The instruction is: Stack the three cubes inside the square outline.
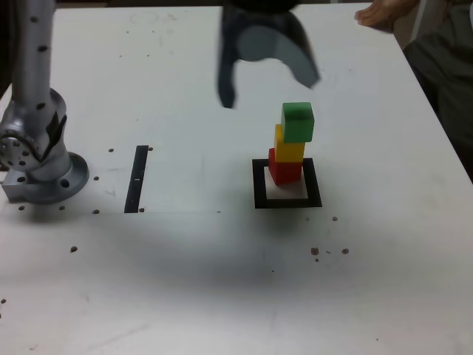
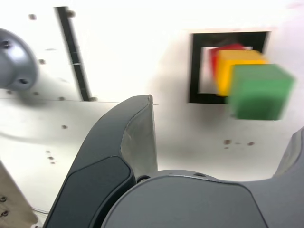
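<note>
- Below the dark grey gripper, the green cube is solid bright green.
- The yellow cube beneath it is plain yellow.
- The red cube, farthest under the gripper, is plain red.
- The square outline is a thick black border round a white centre.
- The table is white with small dark specks.
- The strip, well off to the gripper's side, is black.

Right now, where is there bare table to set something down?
Free: the near half of the table, and between the black strip and the square outline. Crowded: the outline, holding the stack topped by the green cube, open tool above.
</note>
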Motion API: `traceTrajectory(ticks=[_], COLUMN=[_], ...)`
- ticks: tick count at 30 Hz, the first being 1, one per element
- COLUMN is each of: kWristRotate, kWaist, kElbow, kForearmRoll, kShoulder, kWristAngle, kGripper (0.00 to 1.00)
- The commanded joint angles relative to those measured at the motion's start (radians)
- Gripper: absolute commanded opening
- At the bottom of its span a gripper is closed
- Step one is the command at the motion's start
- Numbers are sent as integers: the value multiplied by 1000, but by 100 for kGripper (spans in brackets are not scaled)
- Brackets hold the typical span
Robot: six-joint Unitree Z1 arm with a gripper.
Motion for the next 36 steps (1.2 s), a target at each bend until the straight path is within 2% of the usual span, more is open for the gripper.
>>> traceTrajectory(ticks=[1,13,20,29,36], kWristRotate=[-9,-35,-35,-45,-47], kWaist=[-9,-48,-48,-48,-48], kElbow=[57,370,616,879,945], kForearmRoll=[7,-62,-217,-404,-458], kShoulder=[-45,-216,-302,-360,-363], kWristAngle=[2,10,5,-13,-21], kGripper=[100,100,100,100,100])
